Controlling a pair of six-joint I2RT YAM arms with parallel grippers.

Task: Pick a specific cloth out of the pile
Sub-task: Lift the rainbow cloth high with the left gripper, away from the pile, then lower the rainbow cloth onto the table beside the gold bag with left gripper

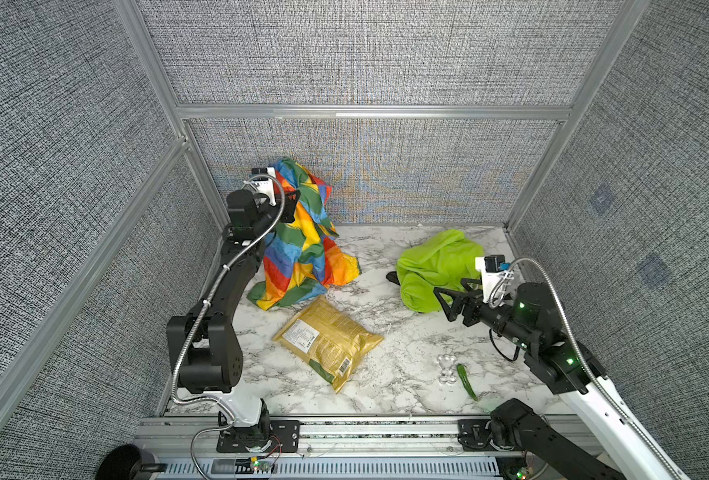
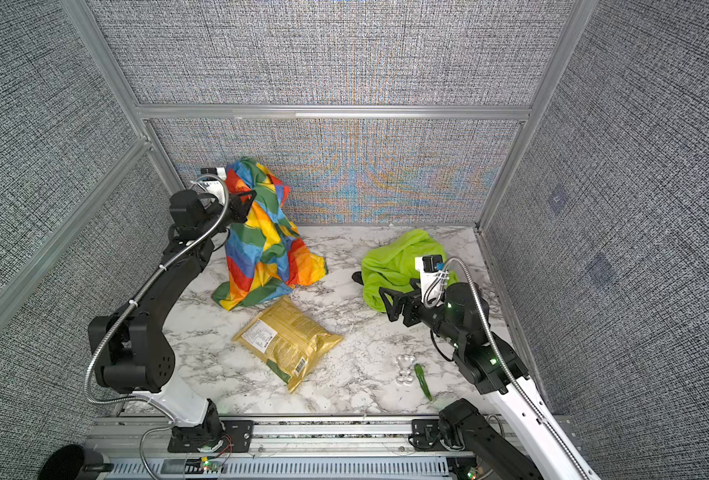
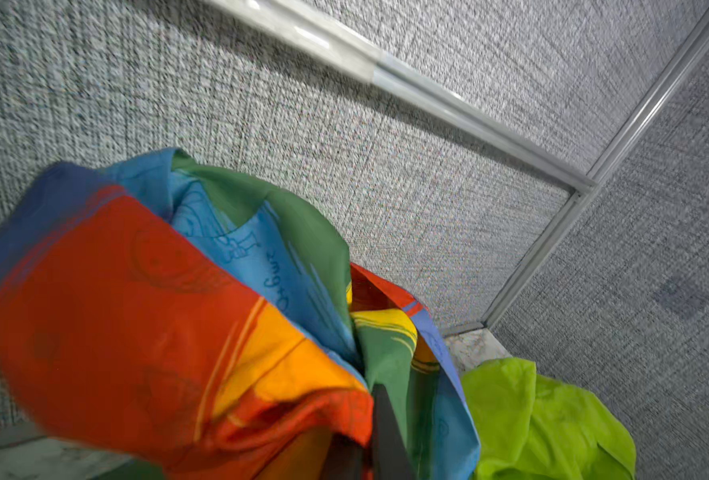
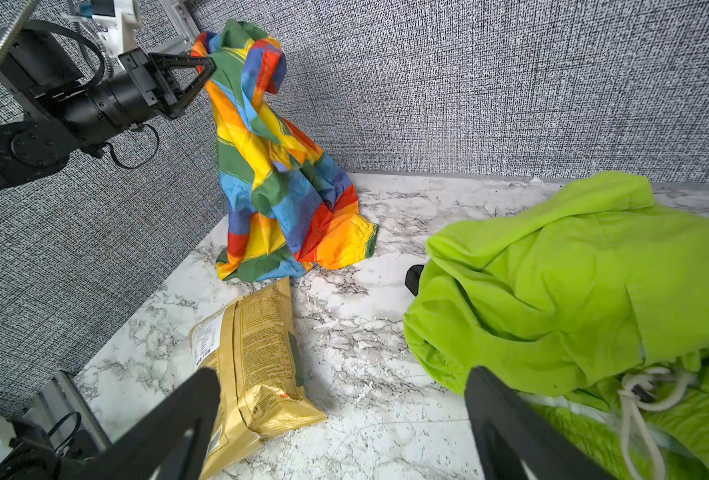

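The left claw [image 4: 209,67] is pinching shut on an upper fold of the rainbow cloth [image 1: 303,249] and holding it raised at about ten o'clock on the bench [image 1: 407,332] in both top views. The thin fabric is hanging in a long drape, with only its lower hem trailing on the bench. Holding it high like this is letting the cloth's own weight pull it straight and showing that nothing else is clinging to it. It is hanging well apart from the pile [image 1: 436,266], which is sitting at about two o'clock. There the lime-green cloth [image 4: 552,291] is lying on top with its white drawstring [image 4: 635,395] spilling out, and a dark scrap [image 1: 392,276] is poking from its nine o'clock edge. The right claw [image 1: 444,304] is hovering at the pile's six o'clock edge with its jaws spread wide and empty, probably standing by to steady the heap. The gold snack bag [image 1: 328,340] is lying flat near the middle, at six o'clock from the hanging cloth and just beside its hem. The picking-out is looking essentially done; what is remaining, I judge, is setting the cloth down apart.
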